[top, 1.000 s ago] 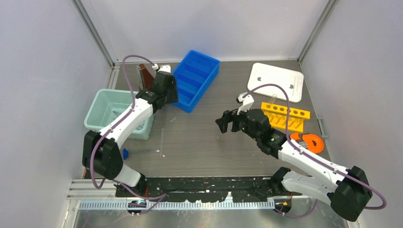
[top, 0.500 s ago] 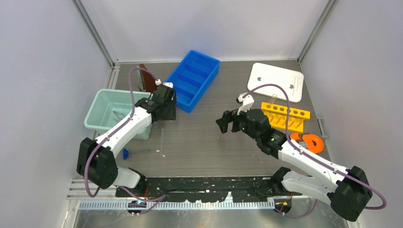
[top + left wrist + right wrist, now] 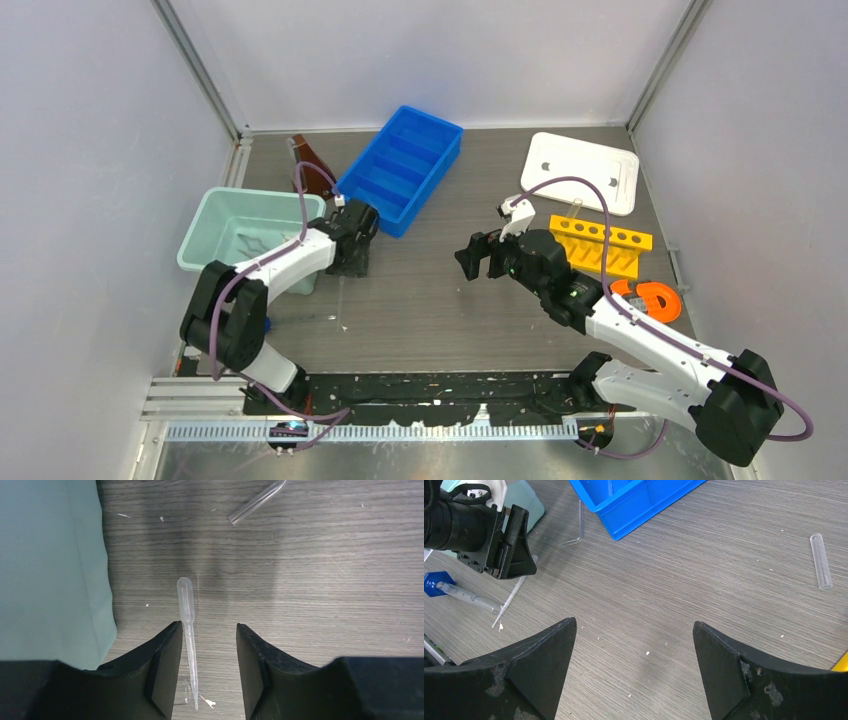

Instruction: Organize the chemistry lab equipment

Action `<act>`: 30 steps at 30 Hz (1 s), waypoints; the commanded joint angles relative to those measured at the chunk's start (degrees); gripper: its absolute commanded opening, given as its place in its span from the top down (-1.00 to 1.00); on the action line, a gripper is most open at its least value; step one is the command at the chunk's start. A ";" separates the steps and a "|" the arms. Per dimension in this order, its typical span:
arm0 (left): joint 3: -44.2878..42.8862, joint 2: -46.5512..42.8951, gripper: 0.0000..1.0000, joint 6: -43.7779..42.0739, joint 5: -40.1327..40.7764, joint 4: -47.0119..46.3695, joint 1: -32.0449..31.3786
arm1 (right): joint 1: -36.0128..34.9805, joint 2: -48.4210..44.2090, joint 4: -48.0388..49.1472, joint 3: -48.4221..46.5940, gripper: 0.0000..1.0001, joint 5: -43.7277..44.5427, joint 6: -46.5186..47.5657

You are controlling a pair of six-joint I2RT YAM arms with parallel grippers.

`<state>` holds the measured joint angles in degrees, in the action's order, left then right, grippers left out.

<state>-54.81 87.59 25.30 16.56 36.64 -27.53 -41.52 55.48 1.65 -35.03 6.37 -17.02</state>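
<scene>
My left gripper is open and low over the table beside the teal bin. In the left wrist view its jaws straddle a thin clear pipette that lies flat, close to the left finger and not gripped. A clear glass tube lies further ahead. My right gripper is open and empty above bare table. A blue-capped tube lies near the left arm. A clear test tube lies to the right. The yellow holed rack and white lid are at the back right.
A blue divided bin stands at the back centre, with a brown bottle to its left. An orange round part lies by the right arm. Grey walls enclose the table on three sides.
My left gripper has moved from beside the blue bin toward the near side and down, ending over the pipette. The right arm has not moved.
</scene>
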 commanded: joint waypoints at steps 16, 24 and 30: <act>-0.04 5.42 0.13 2.21 2.70 -3.93 0.06 | -0.15 -2.03 1.62 -0.49 -0.87 1.33 0.70; 0.16 6.17 0.16 1.43 -2.57 -5.09 0.20 | -0.17 -2.43 1.56 -0.40 -0.87 1.36 0.77; 1.42 0.42 0.17 1.36 -10.69 -8.43 -1.24 | -0.15 -1.98 1.54 -0.52 -0.87 1.33 0.76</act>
<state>-54.28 93.17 26.59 12.34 31.75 -27.81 -41.52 54.41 1.56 -35.03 6.61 -16.80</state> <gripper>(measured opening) 0.415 0.933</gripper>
